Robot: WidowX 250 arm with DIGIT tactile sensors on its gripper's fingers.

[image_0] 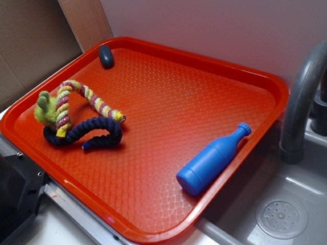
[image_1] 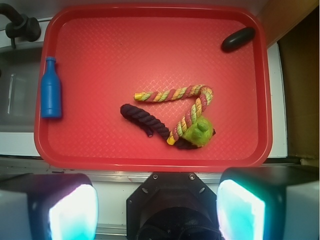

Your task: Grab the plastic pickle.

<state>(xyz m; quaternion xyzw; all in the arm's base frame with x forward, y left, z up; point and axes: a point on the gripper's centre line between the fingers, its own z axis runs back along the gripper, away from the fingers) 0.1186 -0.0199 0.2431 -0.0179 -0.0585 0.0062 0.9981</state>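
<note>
Pickle [image_1: 238, 39] lies in a corner of the red tray [image_1: 150, 50], well apart from the rope toy [image_1: 175, 112] and blue bottle [image_1: 50, 94]. Gripper [image_1: 157, 210] hangs off the tray's edge, jaws wide, empty.

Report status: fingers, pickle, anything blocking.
Gripper open, empty, back off the tray's near edge. Pickle lies alone in the tray's corner, untouched. Rope toy sits mid-tray between; bottle far off to the side.

Gripper [image_1: 157, 210] high above, jaws spread wide, holding nothing
</note>
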